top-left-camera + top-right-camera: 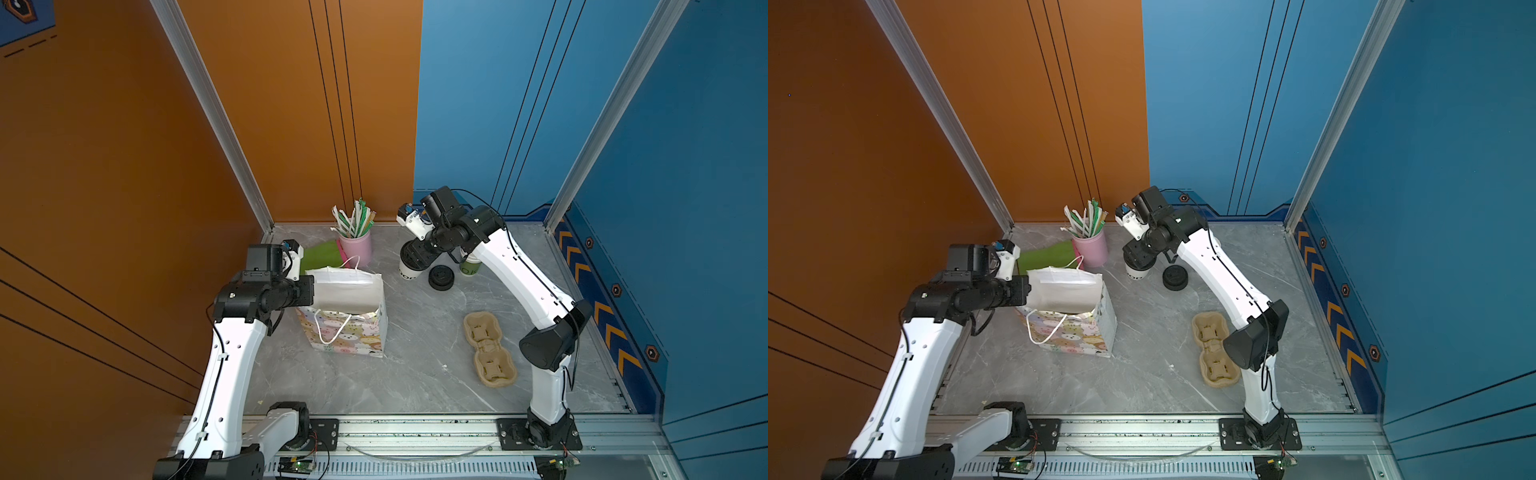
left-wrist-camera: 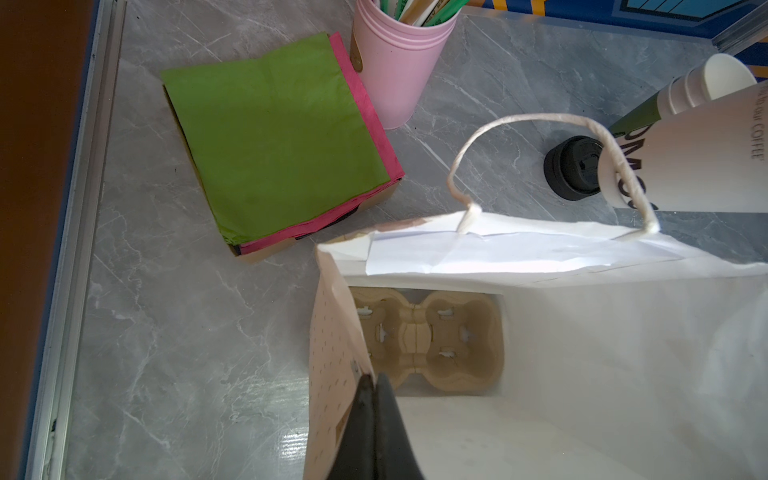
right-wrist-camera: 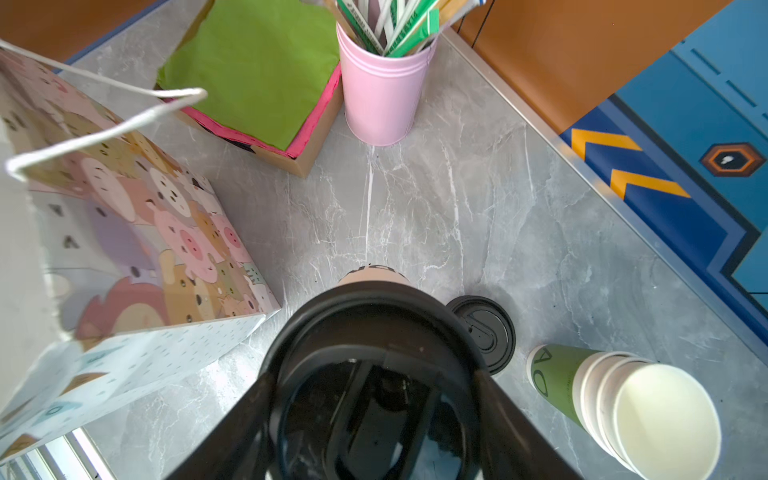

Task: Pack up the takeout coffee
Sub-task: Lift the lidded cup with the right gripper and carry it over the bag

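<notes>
Top views, near to far. On the grey marble table (image 1: 415, 374) a carrier (image 1: 490, 349) of moulded pulp lies flat at 4 o'clock from the bag (image 1: 345, 328), well apart from it. The bag stands upright with its mouth open; a second carrier (image 2: 428, 336) lies on its floor. The left end effector (image 2: 371, 380) has its fingers together, pinching the bag's wall at the rim on the 9 o'clock side. The coffee (image 1: 409, 272) is held upright above the table at 1 o'clock from the bag, outside it. The right end effector (image 3: 374, 376) comes from above, one finger on each side of the black sip lid, clamped on it. A loose lid (image 1: 441, 277) lies just beside the coffee at 3 o'clock. The cup stack (image 1: 471, 268) is next at 3 o'clock, partly hidden by the right arm. The napkins (image 1: 320, 255), green over pink, lie at 11 o'clock from the bag. The pink cup (image 1: 356, 247) of wrapped straws stands just beside them, near the back wall.
</notes>
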Robot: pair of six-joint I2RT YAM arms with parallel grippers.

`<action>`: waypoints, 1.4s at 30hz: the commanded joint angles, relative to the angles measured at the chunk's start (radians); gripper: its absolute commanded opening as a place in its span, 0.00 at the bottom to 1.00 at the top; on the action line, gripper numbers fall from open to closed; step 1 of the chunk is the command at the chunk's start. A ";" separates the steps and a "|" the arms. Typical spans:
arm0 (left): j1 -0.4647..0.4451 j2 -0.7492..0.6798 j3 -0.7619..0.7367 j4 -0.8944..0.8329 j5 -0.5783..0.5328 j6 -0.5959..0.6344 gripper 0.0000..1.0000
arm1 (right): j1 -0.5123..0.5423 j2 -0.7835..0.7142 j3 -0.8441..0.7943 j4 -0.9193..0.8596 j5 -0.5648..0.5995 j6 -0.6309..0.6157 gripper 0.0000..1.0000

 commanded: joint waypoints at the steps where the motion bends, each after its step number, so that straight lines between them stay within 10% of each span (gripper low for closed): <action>1: -0.001 0.010 -0.020 -0.002 0.025 -0.004 0.00 | 0.013 -0.044 0.030 -0.045 -0.012 0.024 0.67; 42: -0.077 0.019 -0.032 0.111 0.133 -0.040 0.00 | 0.287 -0.143 0.198 -0.050 -0.004 0.049 0.66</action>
